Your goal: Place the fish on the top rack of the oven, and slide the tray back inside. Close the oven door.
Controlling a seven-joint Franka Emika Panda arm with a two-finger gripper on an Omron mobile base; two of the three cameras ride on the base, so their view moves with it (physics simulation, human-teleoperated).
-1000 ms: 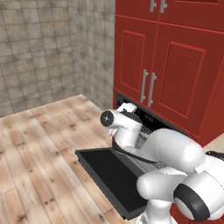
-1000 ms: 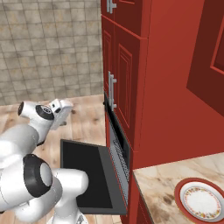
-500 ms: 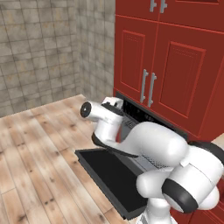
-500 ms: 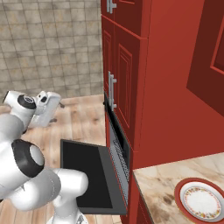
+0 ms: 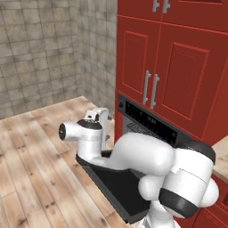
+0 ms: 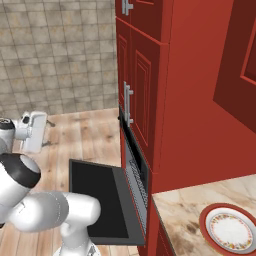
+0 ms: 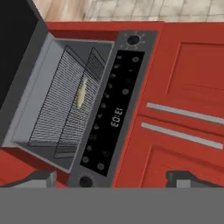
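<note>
Cabinets: red cabinets [image 5: 178, 80] fill the wall above and beside the oven, with paired grey bar handles [image 5: 150, 90] on the doors just over it.
Oven: a black built-in oven [image 7: 83, 109] sits under those doors; its dark control strip [image 7: 111, 116] has a lit display and a round knob at each end.
Oven door: the black door [image 6: 97, 200] lies folded down flat over the wooden floor [image 5: 35, 147], fully open, in front of the cavity.
Counter: a marble counter [image 6: 190, 210] runs to the right of the oven in the right base view.
Top rack: the wire rack [image 7: 65, 94] is inside the grey cavity, not drawn out over the door; a second rack [image 7: 81, 127] shows beside it in the hand view.
Plate: a white plate with a red rim [image 6: 231, 231] rests on the counter, well apart from the oven.
Gripper: the gripper [image 7: 111, 177] hangs in the air out in front of the open oven, to the left of the door, pointing at the oven front; its fingers [image 7: 43, 178] are spread wide with nothing between them.
Fish: the small pale yellow fish [image 7: 81, 93] lies on the top rack inside the cavity, near the middle of the grid.
</note>
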